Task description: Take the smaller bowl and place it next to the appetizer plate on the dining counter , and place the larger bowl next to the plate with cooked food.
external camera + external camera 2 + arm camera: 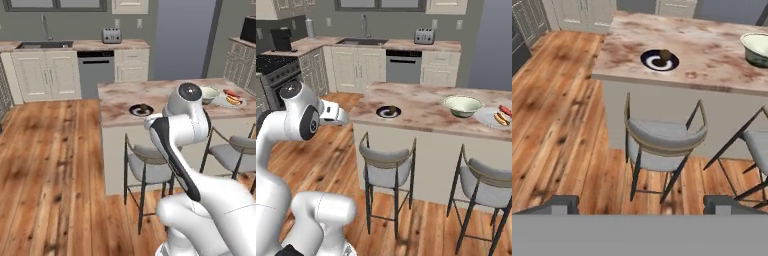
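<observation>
The dining counter (421, 107) carries the dark appetizer plate (388, 111) with a brown morsel near its left end. Toward the right end the larger bowl (463, 105), cream inside and green outside, stands close beside the plate with cooked food (496, 118). My gripper (643, 205) is open, its fingertips (562, 204) wide apart with nothing between them. It hangs over the wood floor, short of the counter's near side, and looks at the appetizer plate (659, 60) and the larger bowl (757, 49). The smaller bowl is out of view.
Two grey-seated stools (387, 165) (486, 182) stand against the counter's near side; the left one (664, 137) is right before the hand. Behind the island run kitchen counters with a sink (45, 45), toaster (111, 35) and dishwasher (96, 72). A stove (271, 67) stands at left.
</observation>
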